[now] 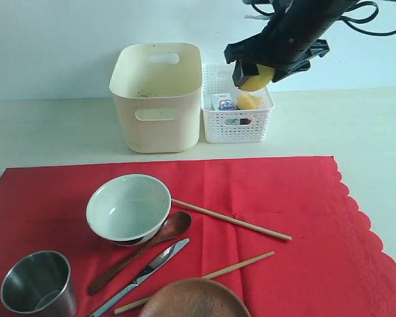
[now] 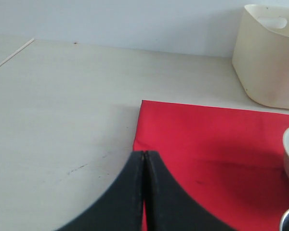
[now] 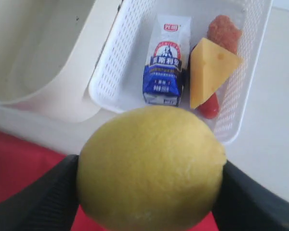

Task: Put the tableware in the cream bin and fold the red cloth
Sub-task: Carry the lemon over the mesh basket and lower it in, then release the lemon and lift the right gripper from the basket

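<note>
**Lemon over the basket, tableware all left to do**

My right gripper is clamped around the lemon, one finger on each side of it. It hangs above the white lattice basket, where the milk carton, the cheese and the sausage already lie. My left gripper is pressed fully closed on nothing, above the tabletop just off a corner of the red cloth.

None of the tableware has reached the cream bin, which stands on the tabletop just beyond the cloth's far edge, beside the basket. No tableware shows in the parts of its inside that I can see.

Everything sits on the cloth:
- the white bowl
- the steel cup, at the near left corner
- the wooden spoon and the metal knife, side by side
- the two chopsticks
- the brown plate, at the near edge

The cloth lies spread flat, so I judge the folding must wait until it is cleared. By my reckoning, the sorting of food is nearly finished and the task proper has barely begun.
</note>
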Motion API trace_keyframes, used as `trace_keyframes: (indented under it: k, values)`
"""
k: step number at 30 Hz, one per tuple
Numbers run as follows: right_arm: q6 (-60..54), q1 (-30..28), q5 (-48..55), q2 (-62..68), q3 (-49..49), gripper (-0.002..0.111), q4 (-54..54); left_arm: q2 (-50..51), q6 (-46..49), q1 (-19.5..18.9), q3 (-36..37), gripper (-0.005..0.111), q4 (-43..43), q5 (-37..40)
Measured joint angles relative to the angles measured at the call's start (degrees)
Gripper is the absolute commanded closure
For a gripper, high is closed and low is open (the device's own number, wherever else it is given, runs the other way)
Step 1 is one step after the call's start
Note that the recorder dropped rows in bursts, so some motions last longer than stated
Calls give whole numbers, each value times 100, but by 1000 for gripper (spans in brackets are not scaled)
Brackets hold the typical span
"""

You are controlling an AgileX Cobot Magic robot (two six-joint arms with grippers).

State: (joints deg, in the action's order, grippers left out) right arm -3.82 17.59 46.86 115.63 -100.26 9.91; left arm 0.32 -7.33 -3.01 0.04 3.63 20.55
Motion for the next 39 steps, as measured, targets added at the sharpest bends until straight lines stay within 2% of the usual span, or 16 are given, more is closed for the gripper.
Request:
trace_keyframes:
  k: [10,12,15,23,26,33,39]
  values:
    - [-615,-11,-388,1328,-1236,108,18,0,0,0,0,106,0,0]
    - [-720,-11,-388,1565,-1436,105,27,0,0,0,0,106,0,0]
    - [-817,-11,-376,1842,-1617,91,27,0,0,0,0,106,0,0]
    - [-932,-11,-480,2062,-1657,29,-113,0,0,0,0,106,0,0]
    - [-830,-11,-545,2041,-1657,18,-365,0,0,0,0,106,0,0]
    - [-76,-11,-761,1817,-1678,15,-1265,0,0,0,0,106,0,0]
    - [255,-11,-685,1560,-1703,15,-1558,0,0,0,0,106,0,0]
